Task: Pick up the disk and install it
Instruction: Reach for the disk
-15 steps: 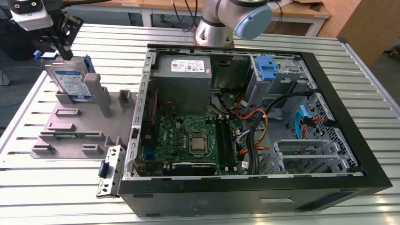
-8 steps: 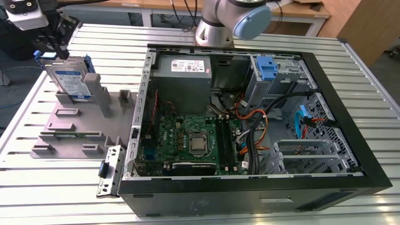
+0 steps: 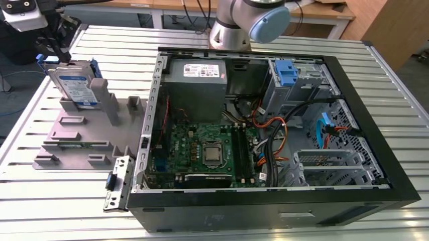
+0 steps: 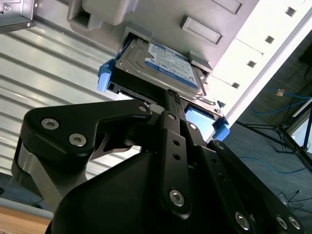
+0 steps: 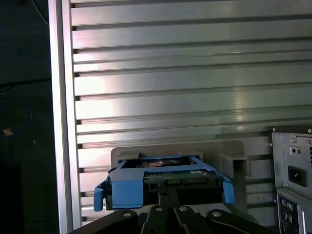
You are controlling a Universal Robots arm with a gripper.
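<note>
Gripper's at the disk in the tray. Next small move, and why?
Probably a short, straight lift. The gripper looks clamped, jaws shut, on the upper edge of the disk, which stands upright, seated in the grey slotted tray. Tilting could bind its blue side rails.

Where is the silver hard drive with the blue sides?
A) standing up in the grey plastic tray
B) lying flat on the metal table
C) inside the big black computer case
A: the flat silver hard drive with blue side rails stands upright in the grey plastic slotted tray, outside the open black computer case, the gripper at its top edge.
</note>
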